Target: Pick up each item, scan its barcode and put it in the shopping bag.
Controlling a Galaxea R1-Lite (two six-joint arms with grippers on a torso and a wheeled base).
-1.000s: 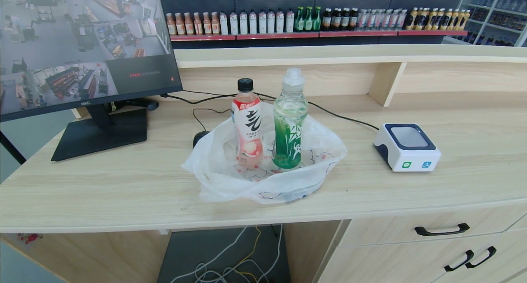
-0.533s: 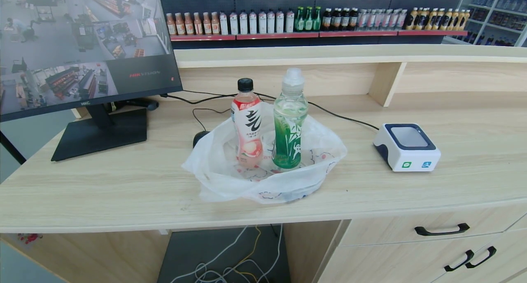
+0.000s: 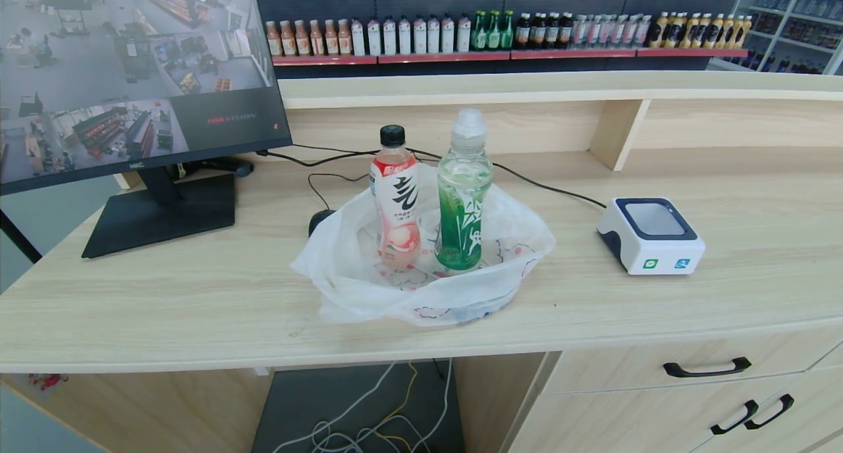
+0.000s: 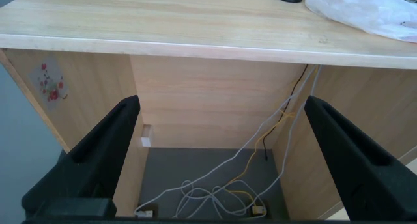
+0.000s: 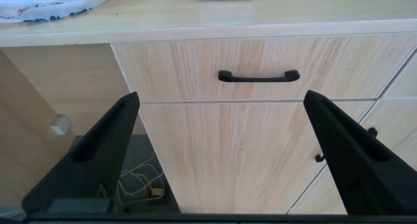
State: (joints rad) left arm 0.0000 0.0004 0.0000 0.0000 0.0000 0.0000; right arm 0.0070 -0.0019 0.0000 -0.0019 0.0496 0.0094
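On the monitor [image 3: 132, 71] at the worktop's far left corner, the camera feed in the screen's upper-left pane has shifted slightly.

Pink bottle [image 3: 395, 199] and green bottle [image 3: 463, 196] stand upright together in the white shopping bag [image 3: 342, 268], higher than both pairs of jaws; the scanner [image 3: 650, 236] sits above the right jaws.

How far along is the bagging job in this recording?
Done: the pink bottle and the green bottle both stand upright in the bag. In hand: nothing; the left claw and right claw hang open, empty, low before the counter. Left: apparently nothing; scanning at the scanner cannot be confirmed.
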